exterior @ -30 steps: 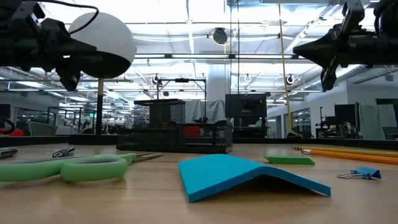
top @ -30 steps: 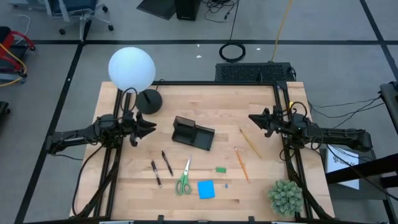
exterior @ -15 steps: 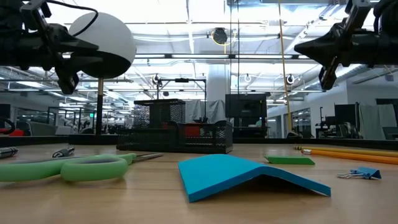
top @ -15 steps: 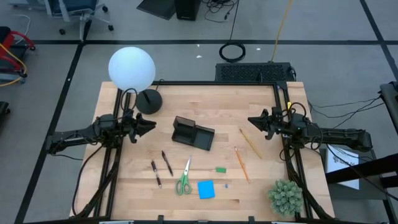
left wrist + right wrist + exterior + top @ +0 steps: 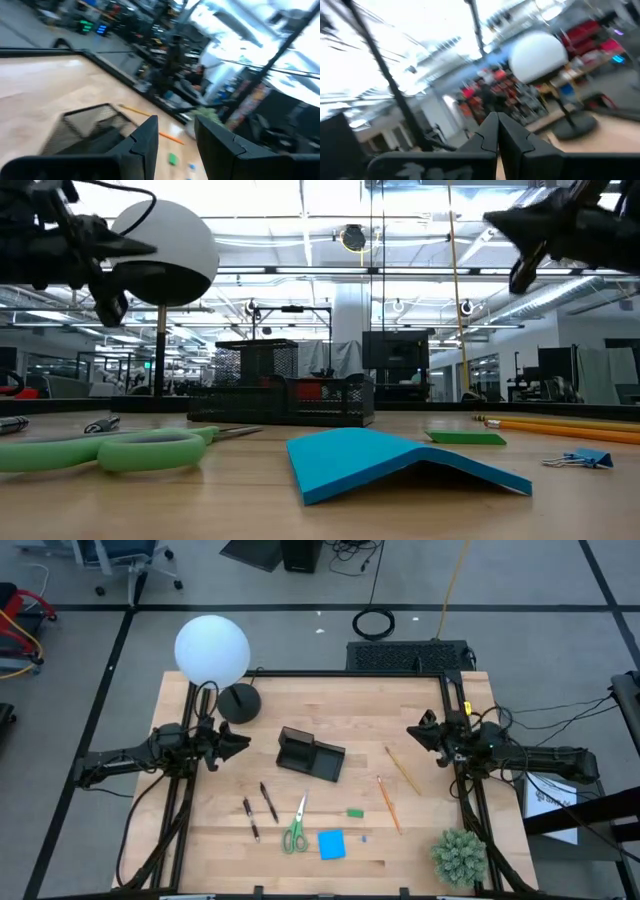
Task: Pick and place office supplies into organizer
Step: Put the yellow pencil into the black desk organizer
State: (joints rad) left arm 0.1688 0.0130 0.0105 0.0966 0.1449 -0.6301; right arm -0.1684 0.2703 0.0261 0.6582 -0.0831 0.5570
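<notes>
Nearest the low camera, the blue square sticky-note pad point(image 5: 385, 460) lies on the wooden table point(image 5: 420, 810), its top sheet bowed up like a tent. To one side stretch the green-handled scissors point(image 5: 110, 448), cut off at the picture's edge; to the other lie the small flat green eraser point(image 5: 465, 438) and a tiny blue binder clip point(image 5: 580, 458). The two dark pens point(image 5: 259, 810) show clearly only from above, side by side next to the scissors; at table height just their ends peep in, hard to make out. The orange pencil point(image 5: 388, 805) and the wooden pencil point(image 5: 403, 770) lie toward the right arm's side.

Farther back sits the small black mesh organizer point(image 5: 311, 754), mid-table; its inside is too dark to read. Beyond it stand the round black lamp base point(image 5: 239, 702) and the white globe lamp point(image 5: 211, 650). The green potted plant point(image 5: 459, 857) fills a near corner.

The left gripper point(image 5: 240, 743) hovers off the table beside the organizer, fingers apart and holding nothing. The right gripper point(image 5: 416, 734) hangs above the table's right edge, fingers pressed together, empty.
</notes>
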